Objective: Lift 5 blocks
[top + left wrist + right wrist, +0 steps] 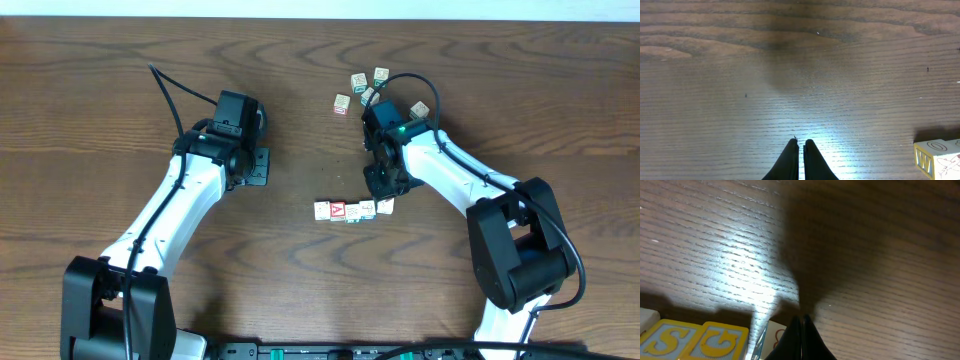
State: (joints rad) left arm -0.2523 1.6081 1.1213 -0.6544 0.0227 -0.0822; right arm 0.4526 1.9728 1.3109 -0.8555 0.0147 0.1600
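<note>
Several blocks lie in a short row [352, 210] in the middle of the table, cream cubes with one red "A" face [338, 210]. My right gripper [384, 188] hangs shut just behind the row's right end and holds nothing. In the right wrist view its tips [802, 318] sit by a cream block [781, 337], next to blocks with a yellow "G" [720, 340] and "S" [665, 337]. My left gripper [258, 166] rests shut over bare wood to the left. In the left wrist view its tips [801, 143] are empty, with a "W" block [939, 157] at the lower right.
A second loose cluster of several alphabet blocks [368, 92] lies behind the right arm, with one more [419, 109] to its right. The wooden table [120, 80] stretches to the left and front.
</note>
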